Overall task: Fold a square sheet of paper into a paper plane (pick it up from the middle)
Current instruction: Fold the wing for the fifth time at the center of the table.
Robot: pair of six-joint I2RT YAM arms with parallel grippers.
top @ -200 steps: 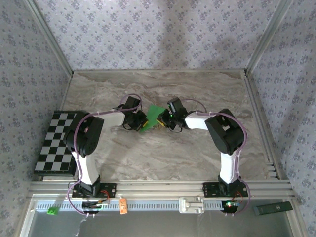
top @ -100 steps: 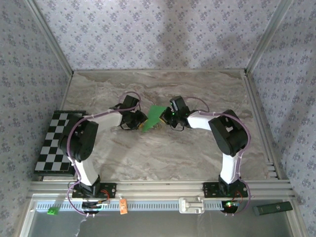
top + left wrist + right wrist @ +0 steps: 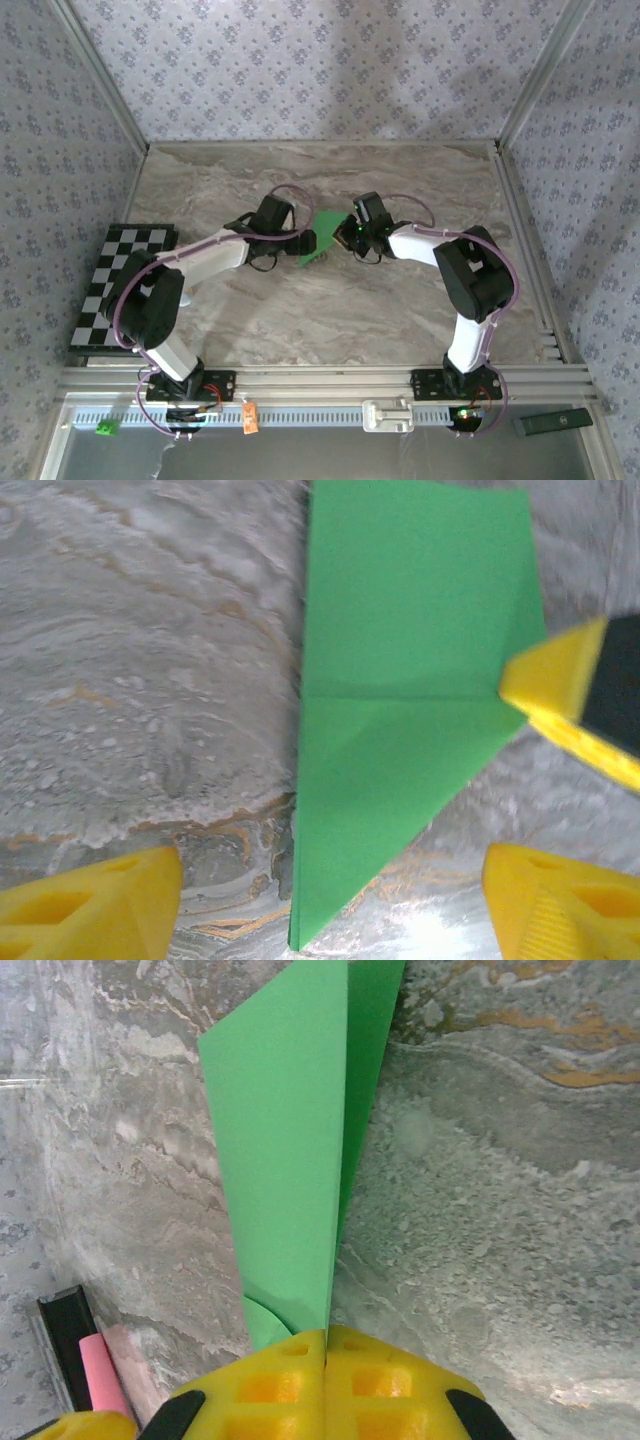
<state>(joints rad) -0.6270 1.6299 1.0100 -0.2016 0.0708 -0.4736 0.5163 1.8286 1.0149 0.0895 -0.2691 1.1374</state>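
Observation:
The square sheet of paper is bright green and folded double, with a slanted edge running down to a point. It hangs just above the marble table, between the two grippers. My right gripper is shut on one end of the paper, yellow fingers pressed together over the fold; from above it sits at the sheet's right edge. My left gripper stands open, its yellow fingers wide apart on either side of the paper's tip without touching it. From above it lies at the sheet's left side.
A black-and-white checkered board lies at the table's left edge. On the front rail sit a tiny green cube, an orange tag and a black bar. Patterned walls close in the left, back and right.
My left gripper has opened and let go of the paper, and its arm has lifted. My right gripper has shut on the paper and shifted slightly right.

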